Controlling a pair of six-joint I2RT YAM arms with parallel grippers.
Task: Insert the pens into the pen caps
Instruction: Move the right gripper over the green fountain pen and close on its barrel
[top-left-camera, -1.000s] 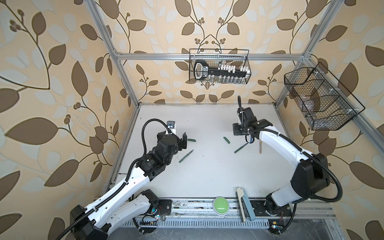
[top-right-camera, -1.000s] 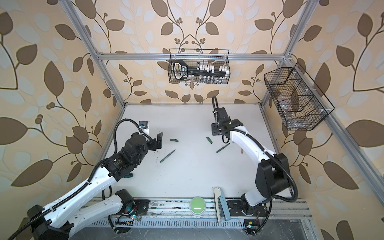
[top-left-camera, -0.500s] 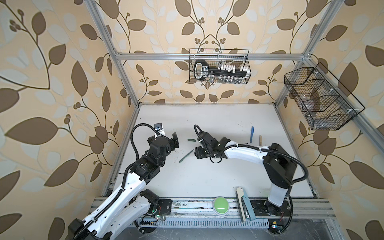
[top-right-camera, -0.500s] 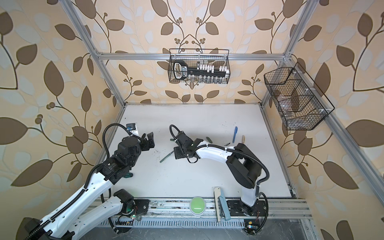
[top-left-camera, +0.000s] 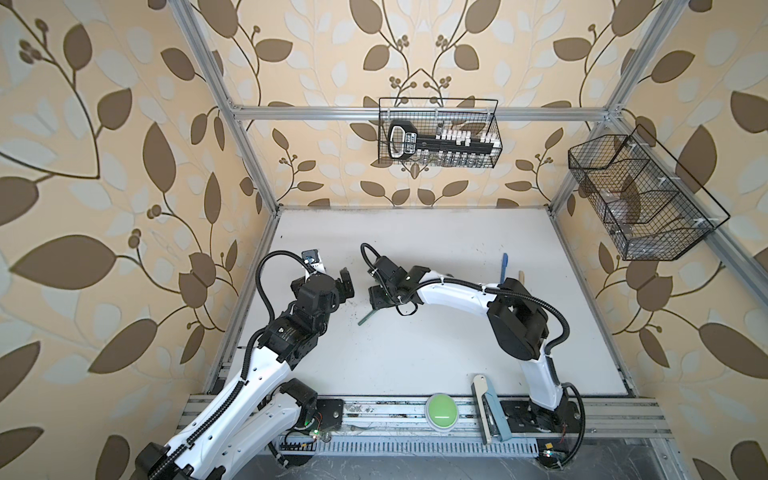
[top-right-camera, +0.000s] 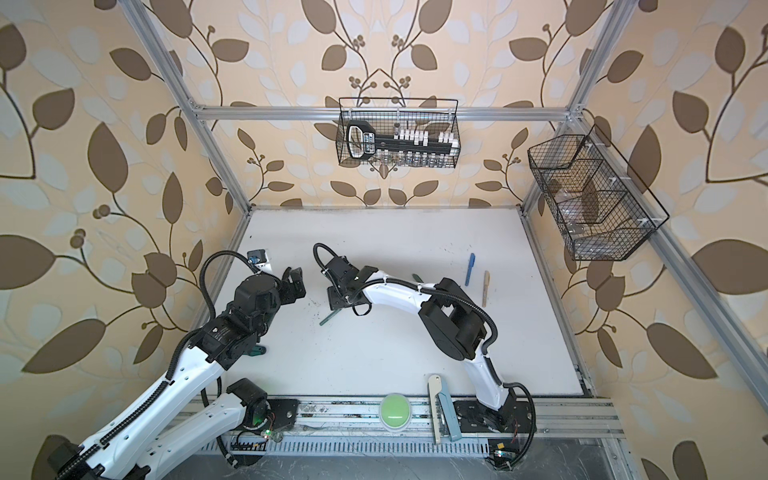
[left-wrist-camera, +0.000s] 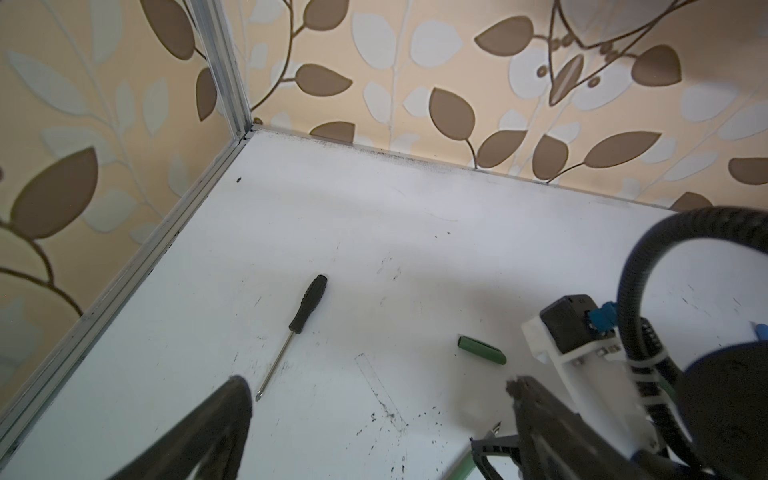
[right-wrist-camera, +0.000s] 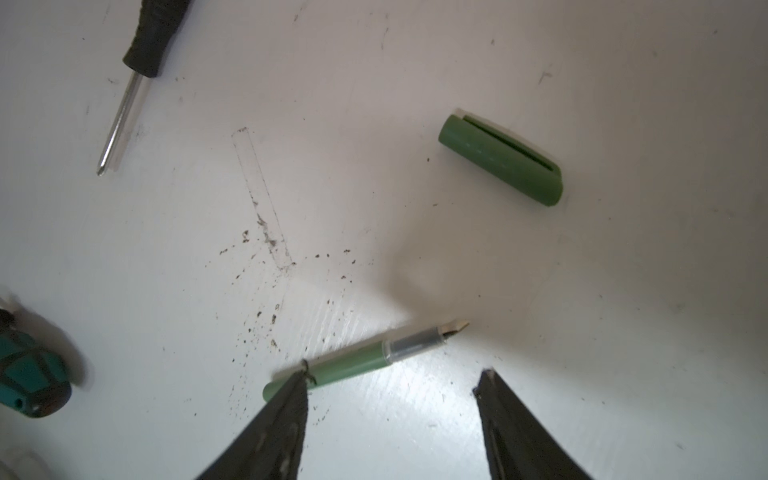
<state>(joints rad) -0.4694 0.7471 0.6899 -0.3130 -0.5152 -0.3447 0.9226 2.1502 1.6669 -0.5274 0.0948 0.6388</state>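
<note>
Our right gripper (right-wrist-camera: 392, 376) spread empty, arm arched low over the green pen (right-wrist-camera: 349, 365); left gripper (left-wrist-camera: 376, 382) likewise spread, nearby.

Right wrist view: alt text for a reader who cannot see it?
The open right gripper hangs over an uncapped green pen on the white table, a green cap lying apart. A black-handled screwdriver and a teal-handled tool lie nearby.

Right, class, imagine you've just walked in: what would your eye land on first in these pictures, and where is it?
Probably the left gripper and right gripper, both open, almost nose to nose over the white table. Beneath the right gripper lies an uncapped green pen, its green cap lying apart from it. A black wire basket on the back wall also stands out.
</note>
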